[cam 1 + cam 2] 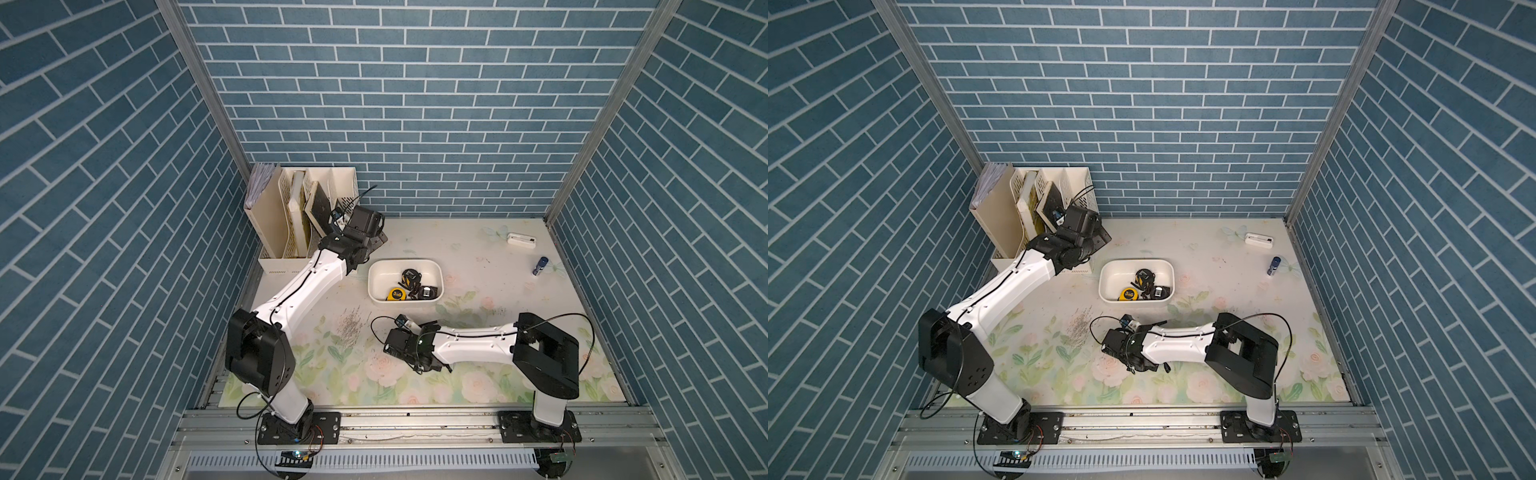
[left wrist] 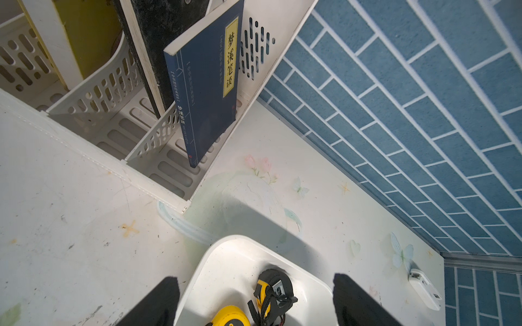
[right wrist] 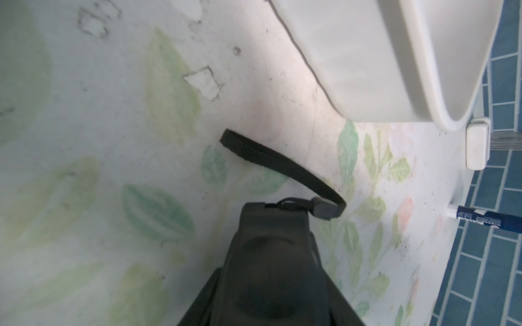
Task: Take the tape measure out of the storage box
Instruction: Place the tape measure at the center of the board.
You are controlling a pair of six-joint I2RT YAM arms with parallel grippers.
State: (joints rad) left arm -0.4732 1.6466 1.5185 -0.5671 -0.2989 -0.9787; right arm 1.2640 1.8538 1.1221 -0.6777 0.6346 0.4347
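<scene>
Both top views: left claw point(image 1: 376, 240) hangs by the end of the file organizer point(image 1: 272, 226); storage box point(image 1: 405, 262) lies near it, off toward the right arm's side; right claw point(image 1: 419, 357) points down at the table point(image 1: 478, 257), with the box just beyond it, away from the bases; its jaw gap is hidden under the wrist; 3 tape measures in the box: yellow tape measure point(image 1: 397, 294), black-yellow tape measure point(image 1: 410, 276), black tape measure point(image 1: 427, 292); well beyond the right claw, 1 white device point(image 1: 521, 241) and 1 blue marker point(image 1: 539, 265).

Left wrist: left claw fingers point(image 2: 158, 302) stand wide apart, gripping nothing; a box corner point(image 2: 226, 262) shows in the gap, lower down; 2 tape measures visible in it; ahead of the claw, the organizer holds 3 books, the blue book point(image 2: 209, 93) nearest its end wall.

Right wrist: a fourth, dark tape measure point(image 3: 271, 254) sits right at the right claw, outside the box, down at the table; its strap point(image 3: 282, 166) loops out ahead; too blurred to tell whether the jaws clamp it or only flank it; the box wall point(image 3: 367, 56) is ahead, apart from the strap.
</scene>
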